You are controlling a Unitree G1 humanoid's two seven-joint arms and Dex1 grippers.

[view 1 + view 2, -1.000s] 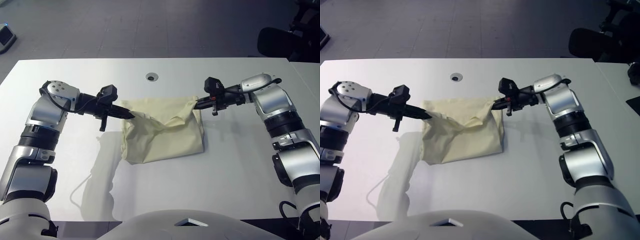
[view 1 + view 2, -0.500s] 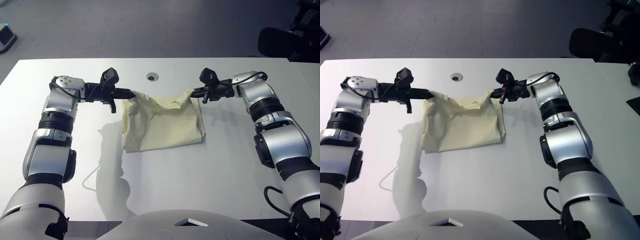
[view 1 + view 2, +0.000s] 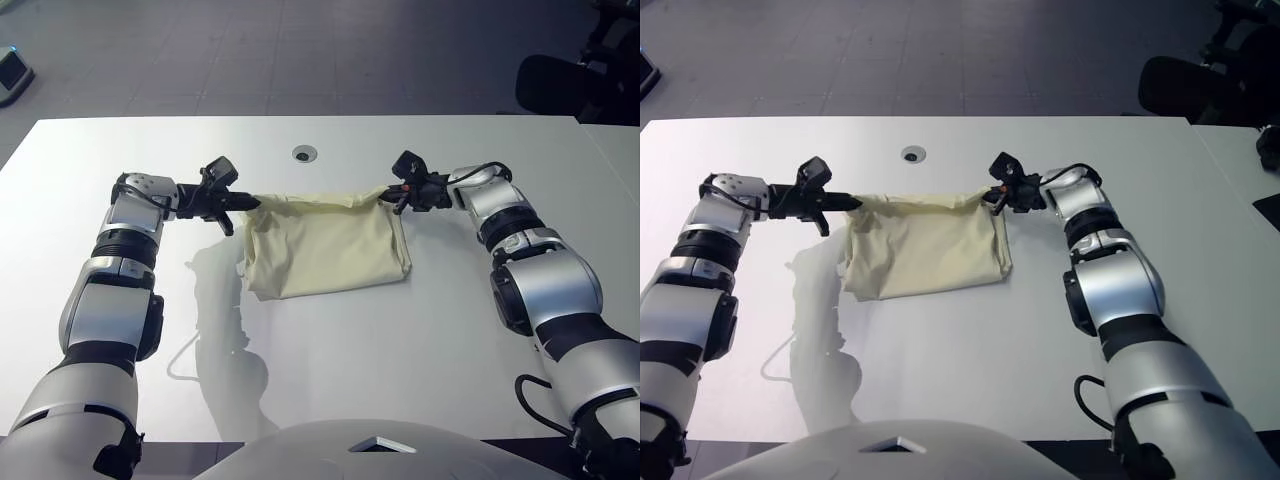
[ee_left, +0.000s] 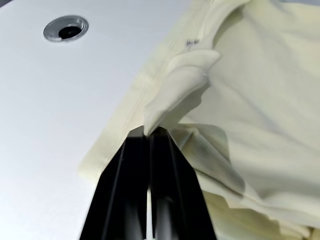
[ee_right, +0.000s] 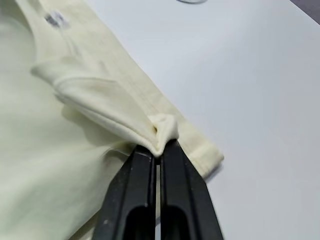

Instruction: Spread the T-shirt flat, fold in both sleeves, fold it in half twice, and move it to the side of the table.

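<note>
While left gripper (image 3: 250,203) and right gripper (image 3: 386,195) pinch thin shirt (image 3: 325,250) tabs at its 10 and 2 o'clock corners, overstretching could slip cloth free.

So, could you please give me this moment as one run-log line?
left claw: shut on T-shirt far corner | right claw: shut on other far corner | T-shirt: far edge stretched between claws, rest on table

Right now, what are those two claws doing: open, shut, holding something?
Left gripper: shut, pinching one far corner of the pale yellow T-shirt.
Right gripper: shut, pinching the T-shirt's other far corner.
</note>
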